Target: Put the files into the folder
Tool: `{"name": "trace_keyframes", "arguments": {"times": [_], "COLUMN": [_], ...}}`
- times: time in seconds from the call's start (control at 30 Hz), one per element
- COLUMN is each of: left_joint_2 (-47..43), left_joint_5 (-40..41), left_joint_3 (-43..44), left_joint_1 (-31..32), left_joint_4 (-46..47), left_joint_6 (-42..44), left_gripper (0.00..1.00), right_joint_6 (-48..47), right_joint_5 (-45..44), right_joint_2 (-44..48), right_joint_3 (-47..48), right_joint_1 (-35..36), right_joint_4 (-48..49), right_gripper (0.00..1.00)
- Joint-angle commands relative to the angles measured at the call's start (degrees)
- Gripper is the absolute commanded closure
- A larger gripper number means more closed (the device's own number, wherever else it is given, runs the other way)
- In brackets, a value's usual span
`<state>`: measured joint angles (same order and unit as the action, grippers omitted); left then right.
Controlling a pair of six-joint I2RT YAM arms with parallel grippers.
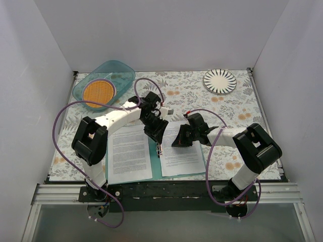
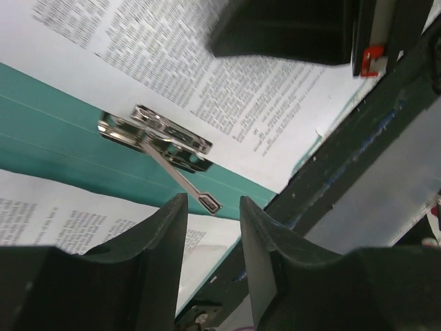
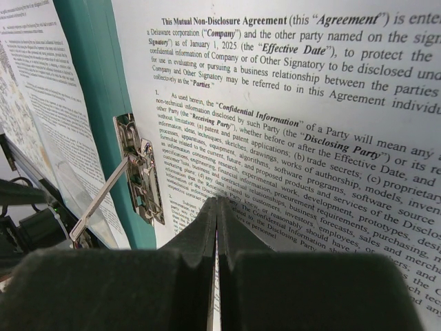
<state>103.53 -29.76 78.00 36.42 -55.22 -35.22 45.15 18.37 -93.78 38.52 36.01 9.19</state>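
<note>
Flanking the folder (image 2: 55, 131) clip lever (image 2: 180, 181), left jaws apart; right jaws together above files (image 3: 296, 158)

I see teal-green folder (image 2: 55, 117), white files (image 1: 129, 154) w/ dense blk text, silver clip (image 2: 155, 134), counter (image 1: 202, 96) in grey-orange floral print, far-right plate (image 1: 220, 81) white w/ blk radial stripes.

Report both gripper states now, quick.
Left gripper: open, jaws apart either side of the clip lever, not gripping it.
Right gripper: shut; a white sliver between the jaws may be a pinched sheet, cannot tell.
</note>
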Motion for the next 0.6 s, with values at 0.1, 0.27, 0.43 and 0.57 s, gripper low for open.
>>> {"name": "trace_keyframes", "arguments": {"times": [0.1, 0.27, 0.43, 0.57], "left_joint_2": [4.99, 9.67, 10.21, 10.38], "left_joint_5": [16.74, 19.2, 20.27, 22.11], "left_joint_3": [9.35, 9.11, 6.38, 4.1], "left_joint_1": [-1.0, -1.0, -0.92, -0.65], "left_joint_4": [7.32, 10.04, 13.38, 14.96], "left_joint_6": [-3.36, -4.32, -4.42, -3.98], "left_gripper": [0.67, 0.77, 0.79, 0.8], "right_joint_6": [-1.99, -2.08, -2.34, -2.43], "right_joint_5": [-3.78, -4.04, -4.22, -3.87], "right_joint_2": [-1.76, -1.06, -0.09, -0.18], "right_joint_3": [-3.01, -2.84, -3.19, -3.54], "right_joint_1": [0.29, 0.38, 0.38, 0.38], "right_joint_4": [-7.78, -7.78, -7.26, -6.56], "right_gripper": [0.99, 0.99, 0.99, 0.99]}}
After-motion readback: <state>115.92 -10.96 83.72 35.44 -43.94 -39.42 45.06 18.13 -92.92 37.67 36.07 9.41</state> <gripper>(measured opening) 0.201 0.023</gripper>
